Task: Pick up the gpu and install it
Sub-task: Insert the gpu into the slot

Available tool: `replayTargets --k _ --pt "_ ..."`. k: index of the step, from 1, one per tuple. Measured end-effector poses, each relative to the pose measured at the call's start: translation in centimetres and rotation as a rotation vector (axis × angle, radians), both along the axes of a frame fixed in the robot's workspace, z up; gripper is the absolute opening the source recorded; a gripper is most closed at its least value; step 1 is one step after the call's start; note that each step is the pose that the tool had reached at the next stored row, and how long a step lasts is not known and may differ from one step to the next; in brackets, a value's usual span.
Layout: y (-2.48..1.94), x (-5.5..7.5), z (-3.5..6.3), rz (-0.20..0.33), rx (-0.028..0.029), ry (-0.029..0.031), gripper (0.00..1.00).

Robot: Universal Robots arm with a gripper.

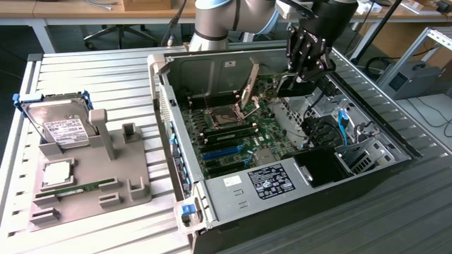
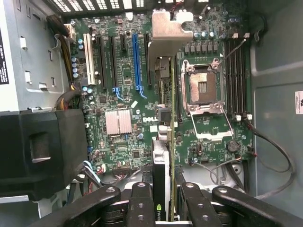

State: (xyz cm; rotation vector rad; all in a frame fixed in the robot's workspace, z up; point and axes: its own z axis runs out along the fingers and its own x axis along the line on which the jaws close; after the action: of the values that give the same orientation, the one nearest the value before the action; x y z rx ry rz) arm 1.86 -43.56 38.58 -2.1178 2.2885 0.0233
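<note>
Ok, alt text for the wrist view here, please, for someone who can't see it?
The gripper holds the gpu edge-on between its fingers, above the motherboard of an open computer case. The card's silvery bracket is at its far end, near the expansion slots, with the empty CPU socket to one side.

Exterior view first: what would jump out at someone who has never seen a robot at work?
The open computer case in the middle, its green motherboard laid bare. Above it the arm's black pincer grips the gpu over the board. At the exterior view's left, a silver hard drive stands in a grey holder.
</note>
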Motion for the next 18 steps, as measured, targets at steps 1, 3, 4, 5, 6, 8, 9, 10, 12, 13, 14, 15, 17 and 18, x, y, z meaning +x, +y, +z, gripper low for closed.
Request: replayTargets --k 1,3,4,5,6,8,9,10,12,13,14,15,17,18 --pt "0.0 -0.1 -0.01 0.0 0.0001 0.0 0.27" --pt "0.0 -0.6 -0.03 0.0 0.0003 -0.0001 0.27" --pt "0.01 -0.7 -0.03 0.0 0.0002 -0.0001 0.27" --pt "0.02 -0.9 -0.04 0.0 0.0002 -0.0001 0.27" --pt "0.03 -1.1 -0.04 0.0 0.0002 -0.0001 0.27" --pt "0.05 -1.4 -0.06 0.0 0.0002 -0.0001 0.27" --pt "0.06 -1.6 -0.07 0.0 0.0002 -0.0001 0.27" --pt "0.07 -1.9 -0.07 0.0 0.0002 -0.0001 0.27" --pt "0.09 -2.1 -0.08 0.0 0.0002 -0.0001 0.27" --pt "0.1 -2.1 -0.08 0.0 0.0001 -0.0001 0.27" --pt "0.1 -2.1 -0.09 0.0 0.0 -0.0001 0.27" --pt "0.1 -2.1 -0.11 0.001 0.0001 -0.0001 0.27" --pt "0.1 -2.2 -0.2 0.003 0.0002 -0.0005 0.27" --pt "0.1 -2.2 -0.24 0.005 0.0001 -0.0009 0.27"
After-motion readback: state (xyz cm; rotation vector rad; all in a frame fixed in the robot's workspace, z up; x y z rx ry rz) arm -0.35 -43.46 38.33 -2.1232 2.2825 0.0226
